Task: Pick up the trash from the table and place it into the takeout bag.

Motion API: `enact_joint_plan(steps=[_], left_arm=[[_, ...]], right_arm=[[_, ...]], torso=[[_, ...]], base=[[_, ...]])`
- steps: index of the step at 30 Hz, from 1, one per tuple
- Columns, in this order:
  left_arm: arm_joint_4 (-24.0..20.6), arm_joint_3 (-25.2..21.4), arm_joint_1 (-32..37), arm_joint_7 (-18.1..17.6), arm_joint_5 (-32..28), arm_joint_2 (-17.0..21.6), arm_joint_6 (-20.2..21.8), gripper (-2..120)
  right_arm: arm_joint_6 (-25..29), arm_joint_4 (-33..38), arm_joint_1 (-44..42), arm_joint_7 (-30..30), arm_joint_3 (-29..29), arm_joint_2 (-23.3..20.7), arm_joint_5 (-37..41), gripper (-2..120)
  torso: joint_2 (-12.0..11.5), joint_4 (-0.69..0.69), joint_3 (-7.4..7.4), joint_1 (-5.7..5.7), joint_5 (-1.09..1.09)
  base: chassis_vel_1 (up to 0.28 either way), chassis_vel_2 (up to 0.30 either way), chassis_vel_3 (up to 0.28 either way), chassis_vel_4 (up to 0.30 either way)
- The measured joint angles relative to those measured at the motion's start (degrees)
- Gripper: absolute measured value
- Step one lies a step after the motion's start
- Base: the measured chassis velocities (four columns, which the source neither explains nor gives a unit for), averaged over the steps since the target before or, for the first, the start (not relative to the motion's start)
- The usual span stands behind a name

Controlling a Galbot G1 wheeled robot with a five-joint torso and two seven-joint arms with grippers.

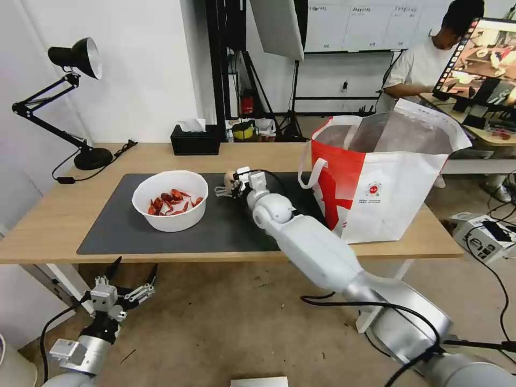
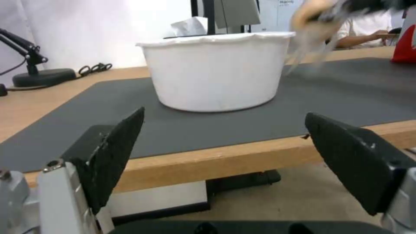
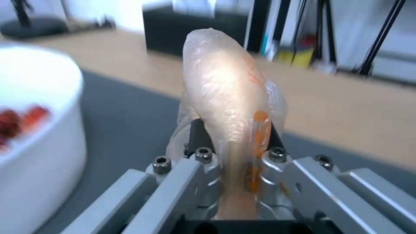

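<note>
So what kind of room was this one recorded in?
Probably a lab or studio set up as a dining spot: a studio light panel on a stand, a whiteboard on the back wall, loose cables on the floor, and a staged table with takeout bag.

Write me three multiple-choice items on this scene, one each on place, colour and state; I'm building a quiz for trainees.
1. Where is the bowl?
A. on the grey mat
B. in the bag
C. on the floor

2. What colour are the shells?
A. green
B. red
C. blue

3. What is the right end effector doing?
A. hanging open
B. shut on the beige lump
C. gripping the bowl

Key: 1 A, the bowl stands on the mat left of the bag; 2 B, red shells lie in the bowl; 3 B, the lump is pinched above the mat, while the left end effector waits open below the table edge.
</note>
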Motion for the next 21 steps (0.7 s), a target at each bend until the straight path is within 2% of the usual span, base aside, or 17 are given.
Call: enact_joint_plan(steps=[3, 4, 6, 7, 10, 12, 17, 21], left_arm=[[-0.1, 0.0, 0.2, 0.0, 0.0, -0.1, 0.0, 100], [-0.1, 0.0, 0.2, 0.0, 0.0, -0.1, 0.0, 100], [-0.4, 0.2, 0.3, 0.0, 0.1, -0.1, 0.0, 100], [-0.4, 0.2, 0.3, 0.0, 0.1, -0.1, 0.0, 100], [-1.0, 0.4, 0.3, -0.2, 0.2, -0.1, 0.2, 100], [-1.2, 0.5, 0.3, -0.2, 0.2, -0.2, 0.2, 100], [-1.3, 0.9, 0.3, -0.3, 0.5, -0.3, 0.3, 100], [-1.3, 1.6, 0.1, -1.0, 1.0, -0.5, 0.3, 100]], right_arm=[[1.3, 9.8, -2.6, 1.2, 1.2, -5.2, 0.0, 7], [1.3, 9.8, -2.6, 1.2, 1.2, -5.2, 0.0, 7], [2.0, 17.6, -4.9, 2.5, 3.3, -9.1, 1.1, 7], [2.0, 17.6, -4.9, 2.5, 3.3, -9.1, 1.1, 7], [2.8, 27.0, -8.8, 3.6, 8.0, -14.0, 1.4, 7], [2.9, 28.6, -9.8, 3.8, 9.1, -14.8, 1.4, 7], [3.4, 35.6, -14.5, 4.1, 16.9, -19.6, 1.5, 6], [4.0, 37.1, -14.8, 5.2, 22.2, -22.6, 2.4, 6]], torso=[[0.0, -0.01, 0.00, 0.00, 0.00], [0.0, -0.01, 0.00, 0.00, 0.00], [0.0, 0.00, 0.00, 0.00, 0.01], [0.0, 0.00, 0.00, 0.00, 0.01], [0.0, 0.00, 0.00, 0.00, 0.00], [0.0, 0.00, -0.01, 0.00, 0.00], [0.0, -0.01, -0.01, 0.00, 0.01], [0.0, 0.00, -0.01, 0.00, 0.00]], base=[[0.000, 0.000, 0.000, 0.000], [0.000, 0.000, 0.000, 0.000], [0.000, 0.000, 0.000, 0.000], [0.000, 0.000, 0.000, 0.000], [0.000, 0.000, 0.000, 0.000], [0.000, 0.000, 0.000, 0.000], [0.000, 0.000, 0.000, 0.000], [0.000, 0.000, 0.000, 0.000]])
